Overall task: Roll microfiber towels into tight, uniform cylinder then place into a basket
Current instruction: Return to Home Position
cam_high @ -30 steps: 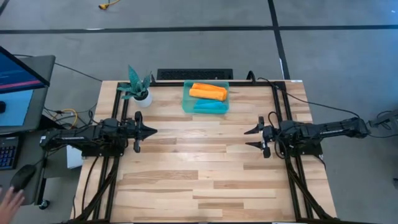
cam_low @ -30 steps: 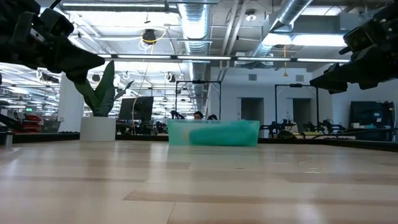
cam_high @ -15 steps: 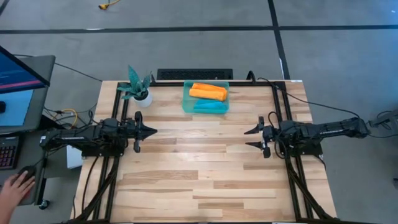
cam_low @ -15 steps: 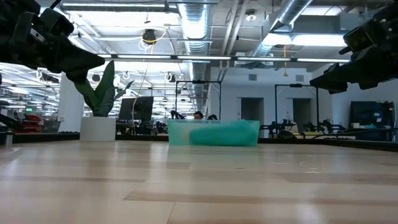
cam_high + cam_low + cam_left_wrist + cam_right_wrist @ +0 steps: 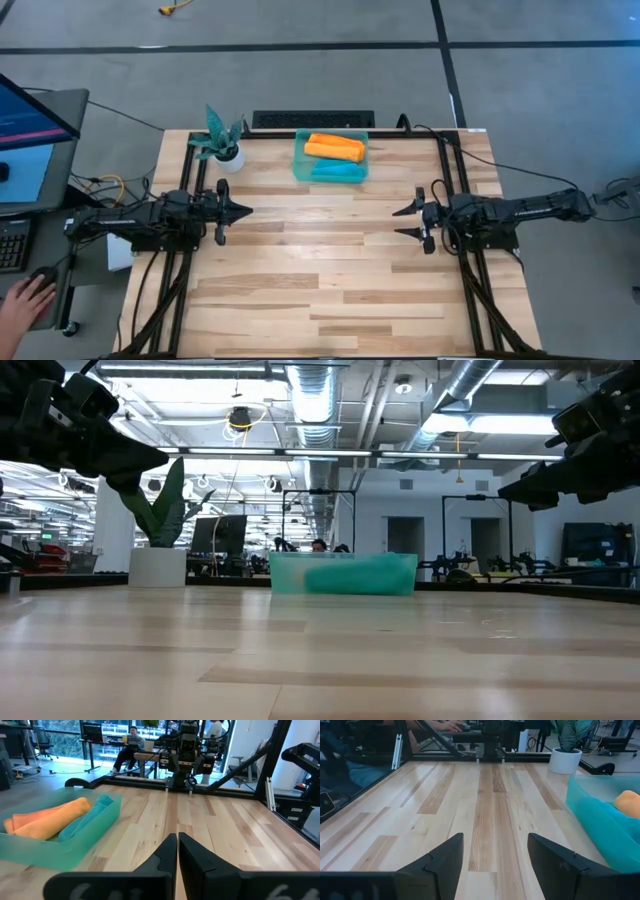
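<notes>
I see the basket (image 5: 299, 162) sitting at the far edge of the table (image 5: 320, 280), about midway along it, with both rolls inside. The orange-yellow towel (image 5: 334, 148) lies as a cylinder along the basket's far wall. The teal-blue towel (image 5: 338, 172) lies rolled against the near wall, and the two touch side by side.

My left gripper (image 5: 246, 211) hovers above the wood, well apart from the basket, off to its left and toward the table's front. It points across the table, and its fingers are pressed together with nothing between them.

My right gripper (image 5: 396, 222) hovers well apart from the basket on its other side, also toward the front, facing the left one. Its fingers are spread wide and carry nothing.

A potted plant (image 5: 222, 142) stands near the basket's left side. Far from the basket, off the table, a person's hand (image 5: 28, 300) shows beside a desk.
</notes>
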{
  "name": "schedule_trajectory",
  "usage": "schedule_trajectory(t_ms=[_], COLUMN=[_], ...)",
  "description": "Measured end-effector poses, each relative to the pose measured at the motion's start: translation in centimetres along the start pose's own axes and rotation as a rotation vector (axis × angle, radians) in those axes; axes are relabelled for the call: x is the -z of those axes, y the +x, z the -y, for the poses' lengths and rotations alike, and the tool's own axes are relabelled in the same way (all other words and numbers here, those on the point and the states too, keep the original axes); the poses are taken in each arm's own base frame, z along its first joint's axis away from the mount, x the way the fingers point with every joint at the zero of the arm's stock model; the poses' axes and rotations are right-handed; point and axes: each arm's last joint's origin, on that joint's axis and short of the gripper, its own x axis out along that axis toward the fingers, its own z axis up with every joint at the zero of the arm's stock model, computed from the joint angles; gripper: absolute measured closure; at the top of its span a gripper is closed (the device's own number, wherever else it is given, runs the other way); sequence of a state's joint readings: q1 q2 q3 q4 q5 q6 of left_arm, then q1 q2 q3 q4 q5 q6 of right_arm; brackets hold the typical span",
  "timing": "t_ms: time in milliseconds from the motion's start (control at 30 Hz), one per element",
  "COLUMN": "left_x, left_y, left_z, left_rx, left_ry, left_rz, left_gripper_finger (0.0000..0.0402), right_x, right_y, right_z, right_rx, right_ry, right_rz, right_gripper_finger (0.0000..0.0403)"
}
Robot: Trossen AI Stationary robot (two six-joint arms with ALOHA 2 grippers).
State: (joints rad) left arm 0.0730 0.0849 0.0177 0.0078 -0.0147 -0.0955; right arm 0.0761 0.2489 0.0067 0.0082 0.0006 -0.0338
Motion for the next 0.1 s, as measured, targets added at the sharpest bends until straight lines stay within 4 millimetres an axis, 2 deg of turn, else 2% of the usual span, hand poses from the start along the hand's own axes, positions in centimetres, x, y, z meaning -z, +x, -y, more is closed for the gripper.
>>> schedule_trajectory(t_ms=[100], left_x=[0.0], left_y=[0.0], left_z=[0.0], left_rx=[0.0], left_ry=[0.006], left_rz=[0.0], left_gripper_finger=[0.0395], right_x=[0.0], right_y=[0.0], right_z=[0.0], right_rx=[0.0], right_ry=[0.0], right_rz=[0.0], right_gripper_finger=[0.0159])
